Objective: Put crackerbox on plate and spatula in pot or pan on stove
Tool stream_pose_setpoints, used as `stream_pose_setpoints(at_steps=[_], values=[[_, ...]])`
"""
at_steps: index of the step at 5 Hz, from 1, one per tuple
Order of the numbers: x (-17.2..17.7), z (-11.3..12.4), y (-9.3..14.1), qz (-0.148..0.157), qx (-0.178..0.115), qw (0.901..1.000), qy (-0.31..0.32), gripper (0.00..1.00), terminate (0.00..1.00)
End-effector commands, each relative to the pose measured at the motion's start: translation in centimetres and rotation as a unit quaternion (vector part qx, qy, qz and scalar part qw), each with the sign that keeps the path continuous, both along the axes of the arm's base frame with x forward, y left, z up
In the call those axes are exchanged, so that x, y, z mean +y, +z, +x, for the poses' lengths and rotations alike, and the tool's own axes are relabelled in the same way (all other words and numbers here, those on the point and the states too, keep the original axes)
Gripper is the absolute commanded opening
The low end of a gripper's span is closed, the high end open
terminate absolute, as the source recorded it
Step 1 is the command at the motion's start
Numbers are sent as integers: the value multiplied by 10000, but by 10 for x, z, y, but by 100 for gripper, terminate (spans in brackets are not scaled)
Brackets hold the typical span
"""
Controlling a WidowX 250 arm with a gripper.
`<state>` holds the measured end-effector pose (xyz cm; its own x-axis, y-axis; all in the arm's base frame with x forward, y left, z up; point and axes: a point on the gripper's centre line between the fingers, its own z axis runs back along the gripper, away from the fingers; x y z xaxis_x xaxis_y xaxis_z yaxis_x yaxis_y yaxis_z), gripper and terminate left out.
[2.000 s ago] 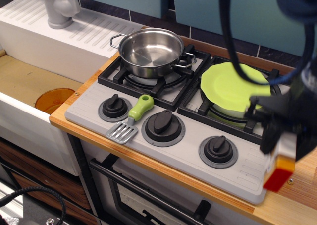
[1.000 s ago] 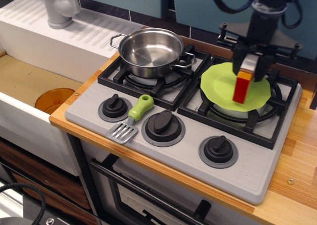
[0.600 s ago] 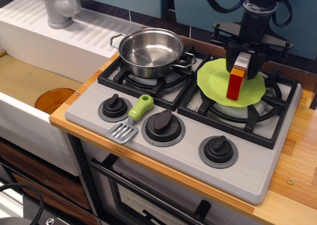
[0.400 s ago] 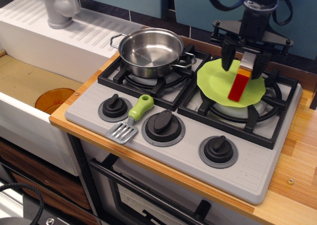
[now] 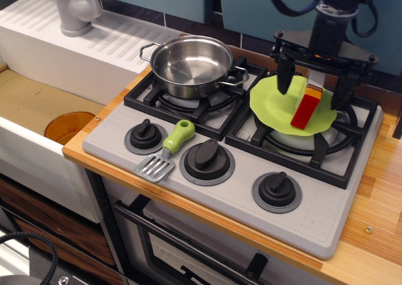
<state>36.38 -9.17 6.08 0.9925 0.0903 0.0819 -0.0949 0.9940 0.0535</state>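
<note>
The crackerbox (image 5: 306, 108) stands tilted on its edge on the lime-green plate (image 5: 274, 100), which lies on the right rear burner of the grey stove (image 5: 314, 204). My gripper (image 5: 314, 84) is open wide just above the box, one finger on each side and not touching it. The spatula (image 5: 168, 149) lies on the stove front between the left and middle knobs, green handle toward the back. The steel pot (image 5: 191, 62) sits empty on the left rear burner.
A sink basin at the left holds an orange round disc (image 5: 68, 127). A grey faucet (image 5: 75, 7) stands at the back left. A wooden counter (image 5: 383, 197) runs along the stove's right side. Three black knobs line the stove front.
The gripper carried the crackerbox from the front right over the plate, then opened its fingers. The box now rests tilted on the plate. The plate shifted slightly left.
</note>
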Motion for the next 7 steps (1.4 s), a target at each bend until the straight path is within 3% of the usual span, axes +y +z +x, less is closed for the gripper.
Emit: stream_pose_setpoints(at_steps=[1,3,6,7], values=[[-5,-4,63,-283,-114,9995,-77,100,0],[3,-32,98,-295,210,9991,-208,100,0],[3,-32,98,-295,210,9991,-208,100,0],[26,-55,93,135,-32,9997,199,100,0]])
